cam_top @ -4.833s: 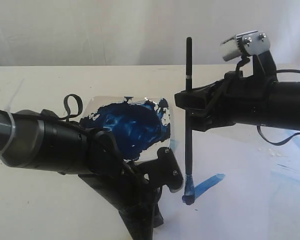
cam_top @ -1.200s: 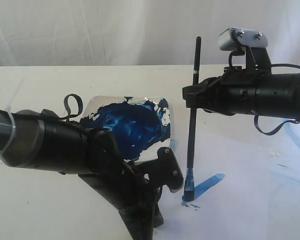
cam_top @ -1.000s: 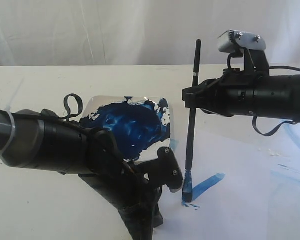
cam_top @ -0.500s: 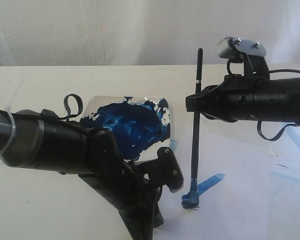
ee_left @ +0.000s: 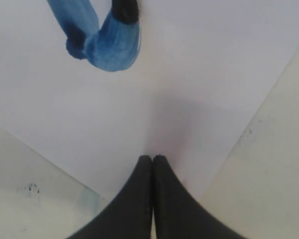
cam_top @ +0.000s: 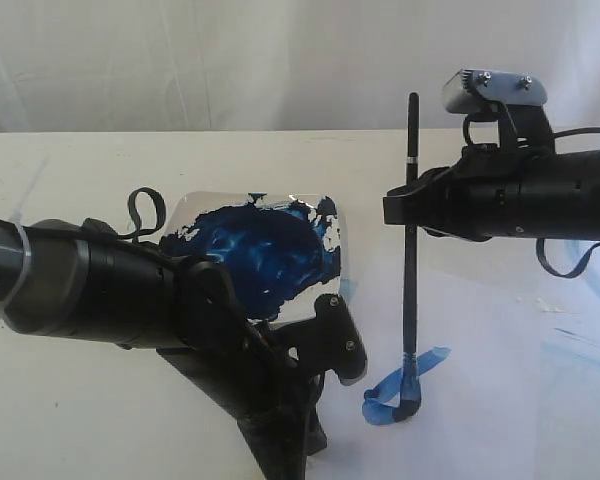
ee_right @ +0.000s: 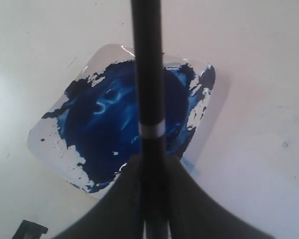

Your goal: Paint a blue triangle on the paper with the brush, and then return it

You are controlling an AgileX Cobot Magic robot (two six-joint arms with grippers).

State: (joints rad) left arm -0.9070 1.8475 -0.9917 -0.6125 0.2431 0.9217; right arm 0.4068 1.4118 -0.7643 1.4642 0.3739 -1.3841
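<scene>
The right arm [cam_top: 540,195] reaches in level from the right side of the exterior view, its wrist horizontal and a grey camera housing riding on top. The right gripper [cam_top: 412,208] is clamped on the upper part of the brush [cam_top: 411,260], just under its narrow silver band. The brush stands almost upright, and its blue-stained bristles [cam_top: 408,398] touch the paper [cam_top: 500,420]. The left arm [cam_top: 100,290] comes in low from the left, then bends at the wrist so that its hand points steeply down near the front edge. In the left wrist view the left gripper [ee_left: 152,158] has its two tapered black fingers pressed together with nothing between them. Their tips sit over a corner of the sheet, though whether they press on it cannot be told. Of the blue triangle [cam_top: 427,361] only a slanted medium-blue stroke and a short wet hook curling at its lower end lie on the sheet, just beside the left hand. The brush handle is thin, round and matt black. The paper is flat, plain and brighter than the cream table [cam_top: 80,170]. The plate [cam_top: 192,212] is square with rounded corners and a glossy rim, smeared thickly with dark blue paint showing paler swirls. It rests between the two arms, behind the left wrist.
</scene>
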